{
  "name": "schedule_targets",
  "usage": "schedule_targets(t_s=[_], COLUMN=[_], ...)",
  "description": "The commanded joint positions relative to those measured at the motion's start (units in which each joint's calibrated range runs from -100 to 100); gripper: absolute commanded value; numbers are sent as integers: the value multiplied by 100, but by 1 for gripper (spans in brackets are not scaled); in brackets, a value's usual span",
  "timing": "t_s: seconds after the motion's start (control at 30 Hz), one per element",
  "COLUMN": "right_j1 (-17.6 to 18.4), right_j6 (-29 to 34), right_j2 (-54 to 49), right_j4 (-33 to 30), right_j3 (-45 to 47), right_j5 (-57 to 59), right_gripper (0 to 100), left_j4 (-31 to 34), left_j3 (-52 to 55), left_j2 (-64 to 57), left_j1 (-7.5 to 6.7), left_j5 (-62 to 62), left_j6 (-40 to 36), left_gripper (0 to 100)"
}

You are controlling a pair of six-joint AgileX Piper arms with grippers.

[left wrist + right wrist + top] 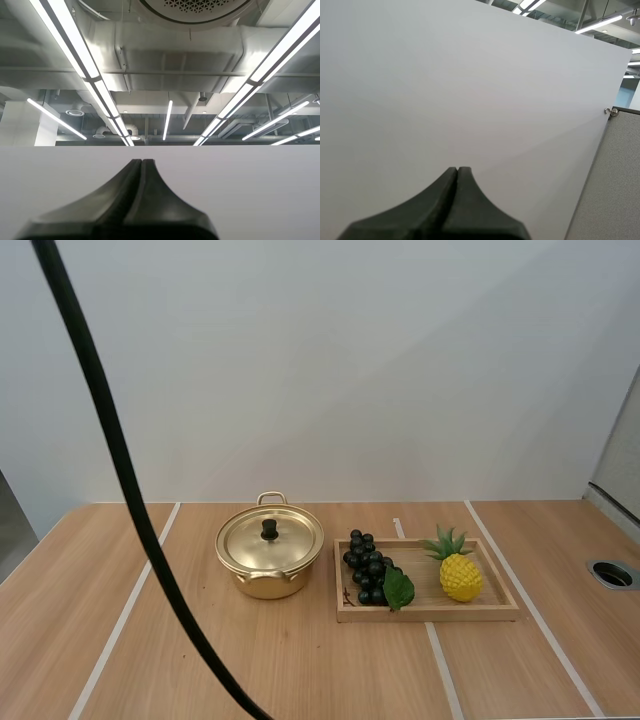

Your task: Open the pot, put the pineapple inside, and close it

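the gold pot [268, 570] sat a little left of centre in the high view, on the wooden table [300, 670]. its lid [270, 540] was seated flat on the rim, and the black knob [269, 529] stood upright at the lid's middle, so the pot was closed and nothing of the task looked done yet.

just right of the pot, at the centre right of the frame, lay the wooden tray [430, 611]. the pineapple [460, 577] rested in its right half, the yellow body toward the near rail and the green crown pointing up and left. the dark grapes [366, 565] filled the tray's left half with a green leaf [399, 589] at their near end, so they lay between the pineapple and the pot.

the left gripper [141, 162] was clenched on nothing, its two black fingers pressed together into one dark wedge. the right gripper [457, 169] was the same, closed tight and empty. the left was nearly still, but the right was moving.

the layout seemed made for a split of work: the pot lay toward the left arm's side and the tray toward the right's. i judged the lid had to come off first, by the knob, since it offered the one narrow thing to pinch. the bare table left of the pot looked a fair place to set it. the pineapple would then want lifting clear over the grapes.
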Motion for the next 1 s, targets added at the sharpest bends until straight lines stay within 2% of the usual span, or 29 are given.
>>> schedule_targets(t_s=[0.0, 0.17, 0.27, 0.43, 0.57, 0.67, 0.83, 0.97], right_j1=[5, 5, 5, 5, 5, 5, 5, -9], right_j6=[17, 17, 17, 17, 17, 17, 17, 17], right_j2=[66, 415, 695, 1181, 1461, 1647, 1743, 1783], right_j4=[-257, -405, -405, -405, -405, -405, -405, -427], right_j3=[-55, -55, -55, -55, -55, -39, 426, 1108], right_j5=[134, 746, 1556, 3058, 3058, 3058, 3058, 3058], right_gripper=[0, 0, 0, 0, 0, 0, 0, 0], left_j4=[64, 100, 100, 100, 100, -43, -872, -1122], left_j3=[-33, -33, -33, -33, -33, 21, 308, 604], left_j2=[30, 155, 392, 954, 1568, 2090, 2822, 3244], left_j1=[-12, -12, -12, -12, -12, -12, -12, -12], left_j5=[76, 488, 734, 2881, 4411, 5091, 6233, 6600], left_j6=[-63, -371, -124, -57, 0, 498, 1634, 1733], left_gripper=[0, 0, 0, 0, 0, 0, 0, 0])
